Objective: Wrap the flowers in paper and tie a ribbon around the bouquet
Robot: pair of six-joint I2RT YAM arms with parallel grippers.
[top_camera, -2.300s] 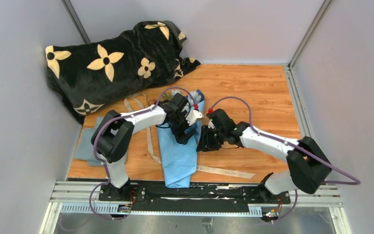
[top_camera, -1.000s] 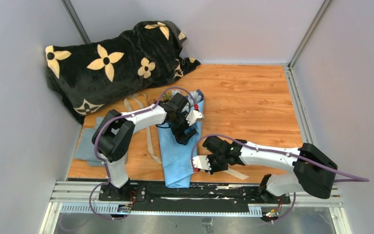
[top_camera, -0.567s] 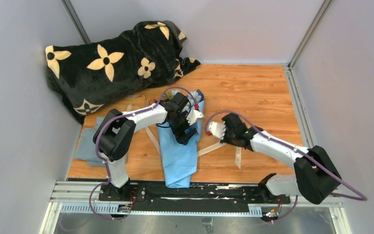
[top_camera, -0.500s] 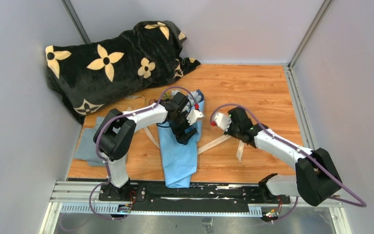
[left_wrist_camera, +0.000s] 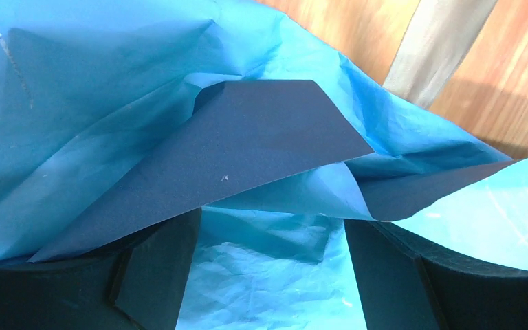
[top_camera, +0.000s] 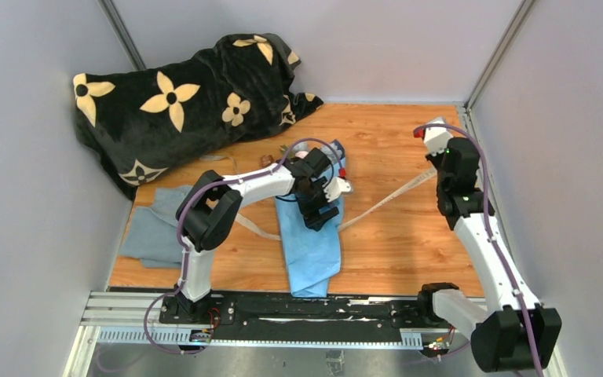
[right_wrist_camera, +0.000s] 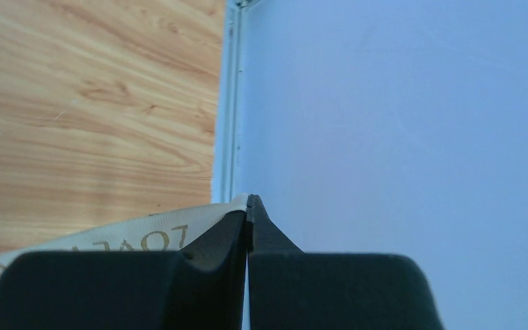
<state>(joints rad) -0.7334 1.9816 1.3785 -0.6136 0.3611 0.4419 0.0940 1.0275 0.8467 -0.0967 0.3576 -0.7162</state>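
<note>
The left pincer (top_camera: 321,212) sits on top of the bouquet (top_camera: 314,236), and its fingers (left_wrist_camera: 158,268) stand wide apart with crumpled blue paper (left_wrist_camera: 261,275) lying between them and spreading out ahead. A darker fold of that paper rests just past the fingertips. From above, the paper cone runs from under this pincer back toward the arm bases. The flowers (top_camera: 301,155) poke out just beyond the pincer on its far side, though they are small and partly hidden by the wrist. The right pincer (right_wrist_camera: 249,206) is closed tight on the ribbon (top_camera: 385,200), pinching its end between the fingertips. It is up by the far right corner of the table (top_camera: 408,141), with the wall (right_wrist_camera: 399,103) right in front of it. From that grip the ribbon stretches in a straight line back to the bouquet beneath the left pincer, and another stretch of it trails out on the bouquet's other side. A grey-blue cloth (top_camera: 153,232) lies well to the left of the left pincer, and a black flowered blanket (top_camera: 180,94) is heaped in the far left corner.
</note>
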